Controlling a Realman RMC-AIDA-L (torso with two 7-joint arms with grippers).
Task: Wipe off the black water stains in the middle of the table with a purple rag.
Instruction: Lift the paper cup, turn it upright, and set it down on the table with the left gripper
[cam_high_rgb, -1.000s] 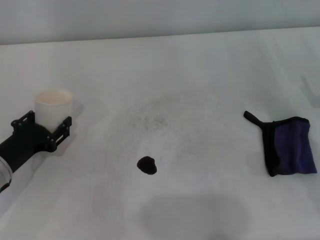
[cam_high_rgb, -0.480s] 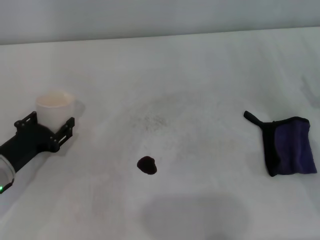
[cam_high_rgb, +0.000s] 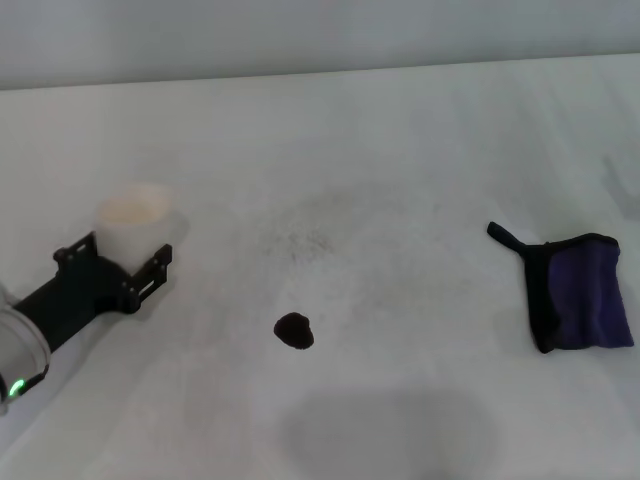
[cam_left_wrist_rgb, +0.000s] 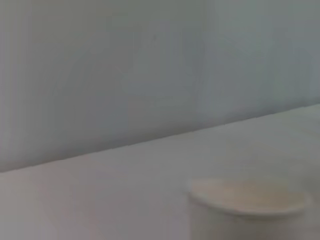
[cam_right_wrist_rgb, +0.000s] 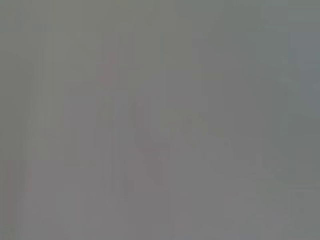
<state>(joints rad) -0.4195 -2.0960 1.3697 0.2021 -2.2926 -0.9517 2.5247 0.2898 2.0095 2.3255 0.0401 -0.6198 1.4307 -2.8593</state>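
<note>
The black water stain (cam_high_rgb: 294, 331) is a small dark blob on the white table (cam_high_rgb: 420, 150), a little left of the middle and near the front. At the right side lies the purple rag (cam_high_rgb: 585, 295), folded, with black edging and a loop tab pointing left. No gripper is near either one. My left gripper (cam_high_rgb: 118, 258) is at the far left, shut on a white paper cup (cam_high_rgb: 135, 222), well to the left of the stain. The left wrist view shows the cup's rim (cam_left_wrist_rgb: 247, 197) close up. My right gripper is out of view.
A faint grey speckled smudge (cam_high_rgb: 300, 235) lies behind the stain. A soft grey shadow (cam_high_rgb: 390, 430) falls on the table's front. The wall rises behind the table's far edge. The right wrist view shows only a plain grey surface.
My left gripper has moved to the right and slightly toward the front, carrying the paper cup with it. The stain and the rag have not moved.
</note>
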